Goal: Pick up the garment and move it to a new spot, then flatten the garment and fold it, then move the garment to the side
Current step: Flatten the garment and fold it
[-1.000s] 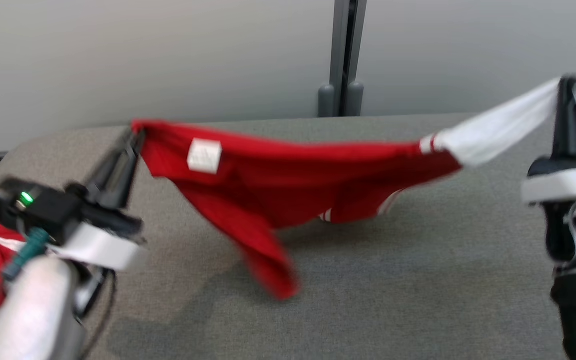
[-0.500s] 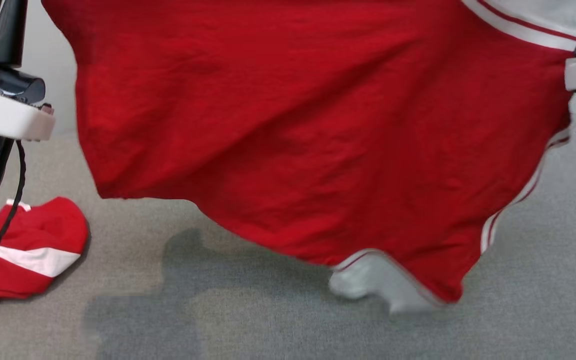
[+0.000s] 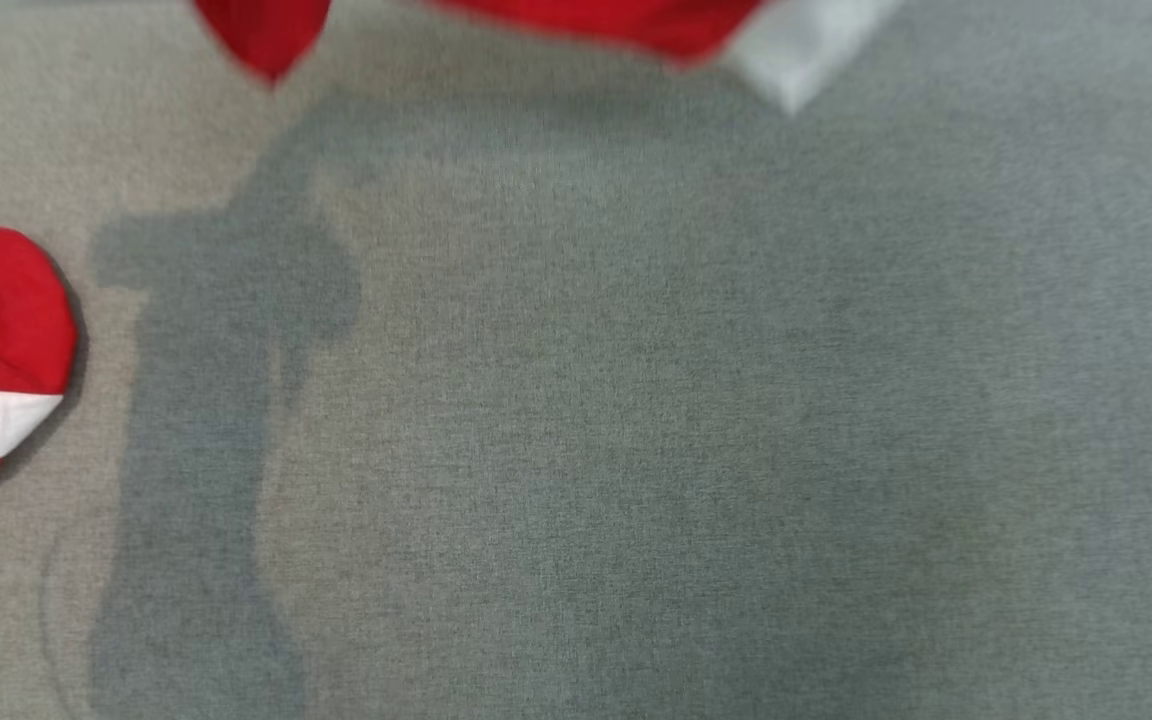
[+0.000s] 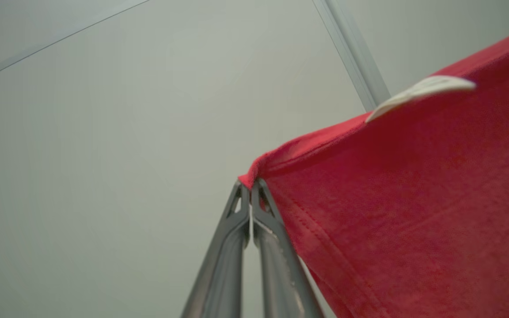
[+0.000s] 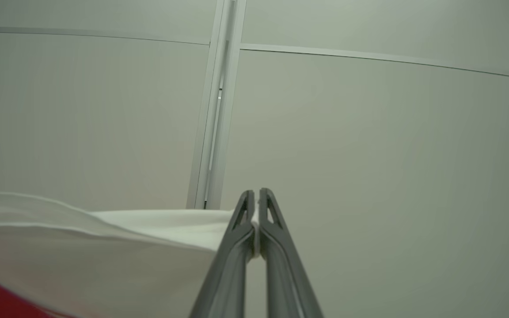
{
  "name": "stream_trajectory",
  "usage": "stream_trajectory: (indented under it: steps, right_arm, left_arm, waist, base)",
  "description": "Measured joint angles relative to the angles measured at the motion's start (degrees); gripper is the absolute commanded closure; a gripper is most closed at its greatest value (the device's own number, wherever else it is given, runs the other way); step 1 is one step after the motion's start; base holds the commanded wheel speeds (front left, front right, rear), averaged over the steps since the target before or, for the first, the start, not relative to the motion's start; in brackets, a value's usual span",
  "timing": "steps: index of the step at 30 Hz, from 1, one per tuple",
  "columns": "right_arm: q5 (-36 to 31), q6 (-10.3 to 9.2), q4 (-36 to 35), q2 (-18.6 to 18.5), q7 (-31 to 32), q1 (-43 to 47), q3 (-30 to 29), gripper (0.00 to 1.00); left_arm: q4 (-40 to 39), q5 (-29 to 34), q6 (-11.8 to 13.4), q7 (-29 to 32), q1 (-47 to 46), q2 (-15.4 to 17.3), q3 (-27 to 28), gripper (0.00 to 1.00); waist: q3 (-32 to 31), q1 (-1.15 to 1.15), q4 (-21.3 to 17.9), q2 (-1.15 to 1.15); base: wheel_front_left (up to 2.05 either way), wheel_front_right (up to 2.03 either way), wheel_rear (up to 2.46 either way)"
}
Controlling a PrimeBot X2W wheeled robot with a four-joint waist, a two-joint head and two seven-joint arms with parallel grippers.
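Grey tabletop (image 3: 636,450): the red garment (image 4: 413,212) has been raised above it, held between the left claw (image 4: 251,185), clamped on a red corner, and the right claw (image 5: 255,196), clamped on the white end; flattening is judged next.

Left hand (image 4: 250,186): two dark fingers (image 4: 223,265) pressed together, tips pinching hemmed corner of red garment (image 4: 413,198). Cloth spreads from pinch toward right edge and lower right, stitched hem running down beside right finger. White label (image 4: 418,90) juts from upper edge of cloth. Behind: pale wall (image 4: 104,132), grey post (image 4: 351,53) slanting at top.
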Motion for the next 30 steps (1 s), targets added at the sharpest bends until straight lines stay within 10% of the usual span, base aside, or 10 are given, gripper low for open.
stream_trajectory:
  steps: [8, 30]
  right_arm:
    - [-3.48, 0.01, 1.24, 1.13, 0.00, -1.38, -2.76, 1.00]
    - [12.22, 0.01, -7.12, 5.04, -0.11, 60.91, -1.31, 1.00]
  left_arm:
    - [5.01, 0.85, 0.34, -0.85, -1.94, -2.44, 0.41, 1.00]
    - [-0.48, -0.87, 1.78, -0.79, 56.45, -18.22, 13.55, 1.00]
  waist:
    - [5.12, 0.00, 0.30, 0.00]
    - [-4.47, 0.00, -1.07, 0.00]
  base:
    - [0.00, 0.00, 0.00]
    - [0.00, 0.00, 0.00]
